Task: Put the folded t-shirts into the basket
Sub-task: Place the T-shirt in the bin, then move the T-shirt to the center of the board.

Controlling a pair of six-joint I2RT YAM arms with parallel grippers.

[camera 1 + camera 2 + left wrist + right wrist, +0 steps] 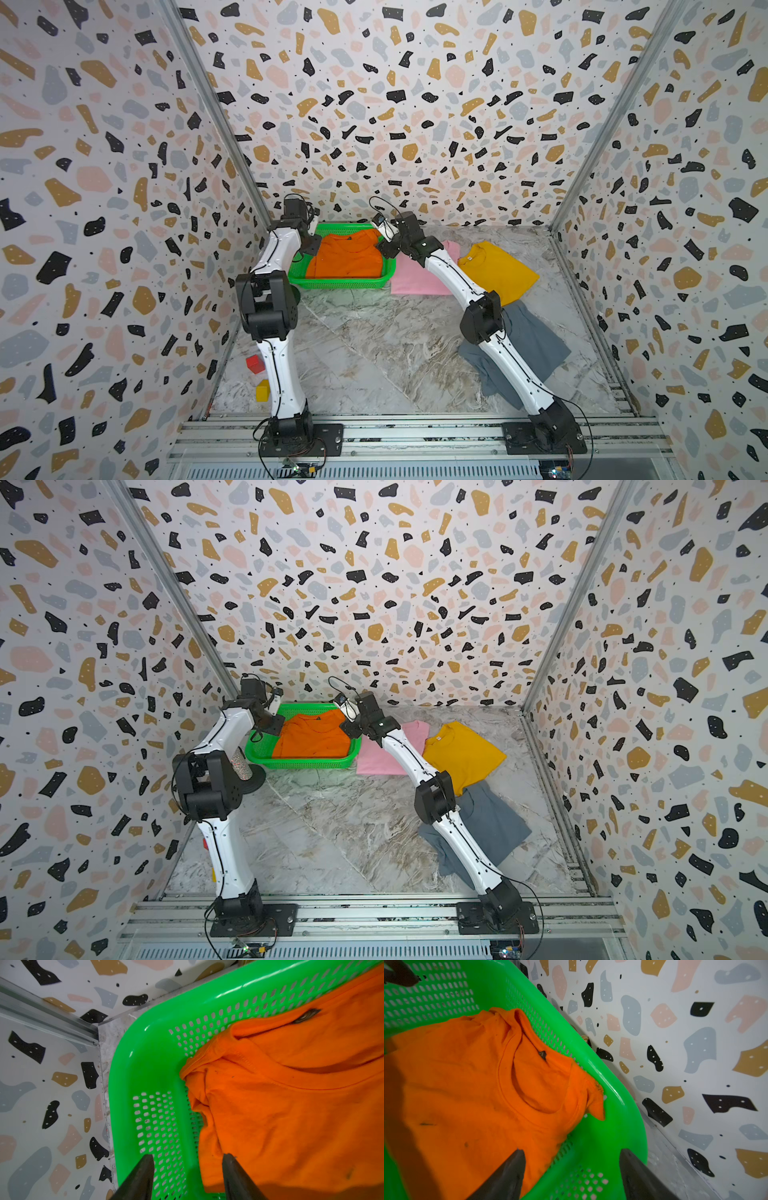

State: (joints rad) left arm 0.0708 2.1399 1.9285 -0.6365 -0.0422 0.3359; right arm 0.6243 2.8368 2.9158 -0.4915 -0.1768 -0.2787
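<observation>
Orange tee (347,257): laid in the basket (340,285), collar toward the back wall; one corner is bunched up against the rim.
Left end effector (187,1157): parted, nothing gripped; it is held over the basket's side wall, at the tee's edge.
Right end effector (571,1152): spread wider, nothing gripped, held over the opposite corner.
Step judged: release and withdrawal. Both are best raised straight up so that no cloth is snagged; the bunched corner could be tucked down.
Tees counted: four. One is binned; pink (415,279), yellow (496,270) and grey (538,345) are left on the table (374,345).
Baskets: one.
Blocks: two, red (254,364) and yellow (262,390).
</observation>
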